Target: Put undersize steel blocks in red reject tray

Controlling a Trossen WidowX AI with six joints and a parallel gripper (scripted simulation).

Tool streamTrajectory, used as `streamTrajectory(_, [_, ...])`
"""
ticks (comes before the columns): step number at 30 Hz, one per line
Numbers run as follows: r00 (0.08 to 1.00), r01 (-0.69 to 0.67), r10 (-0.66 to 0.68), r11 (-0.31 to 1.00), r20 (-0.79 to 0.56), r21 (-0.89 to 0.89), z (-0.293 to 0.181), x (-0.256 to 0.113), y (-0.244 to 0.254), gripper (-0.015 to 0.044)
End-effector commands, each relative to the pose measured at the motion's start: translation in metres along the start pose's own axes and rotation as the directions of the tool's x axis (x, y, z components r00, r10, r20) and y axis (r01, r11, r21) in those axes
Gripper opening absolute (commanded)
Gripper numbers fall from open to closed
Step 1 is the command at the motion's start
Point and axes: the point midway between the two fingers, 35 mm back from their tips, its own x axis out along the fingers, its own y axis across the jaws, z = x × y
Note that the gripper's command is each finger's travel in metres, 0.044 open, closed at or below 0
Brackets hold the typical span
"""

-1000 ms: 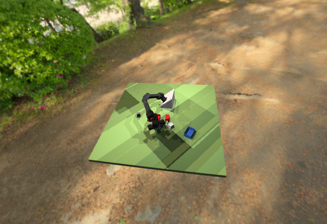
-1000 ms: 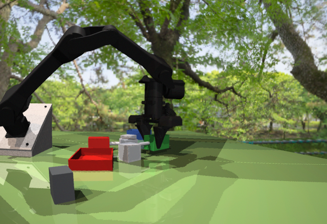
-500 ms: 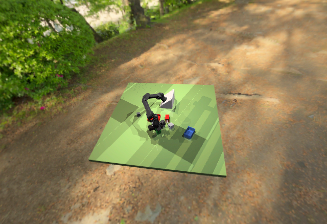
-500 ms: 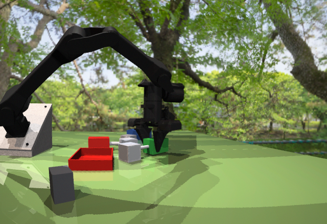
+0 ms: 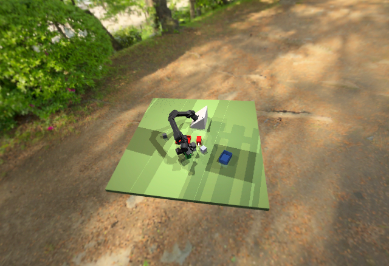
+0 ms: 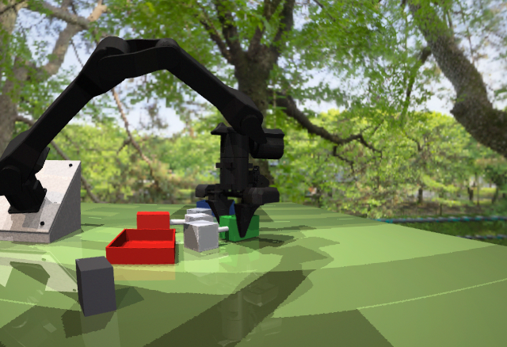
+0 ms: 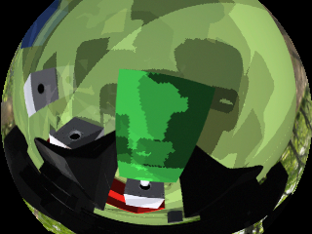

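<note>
Claw: black, pointed fingers parted about halfway, clamped on the green gauge. Arm: black, arched, on a pale wedge-shaped mount. Red tray: shallow, open-topped. Blue tray: open-topped, well apart from the red one. Green GO gauge: boxy, bright green handle, white pin aimed at the near steel block, which is pale-sided with a dark bored face; pin depth unclear. Red gauge: smaller handle, white pin. Charcoal block: plain, upright.
</note>
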Motion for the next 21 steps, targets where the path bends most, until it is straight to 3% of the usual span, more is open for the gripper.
streamTrajectory(1, [1.000, 0.008, -0.008, 1.000, 0.005, -0.003, 0.0007, -0.0036, -0.0017, 0.0000])
streamTrajectory(21, [1.000, 0.008, -0.008, 1.000, 0.005, -0.003, 0.0024, -0.0048, -0.0011, 0.0000])
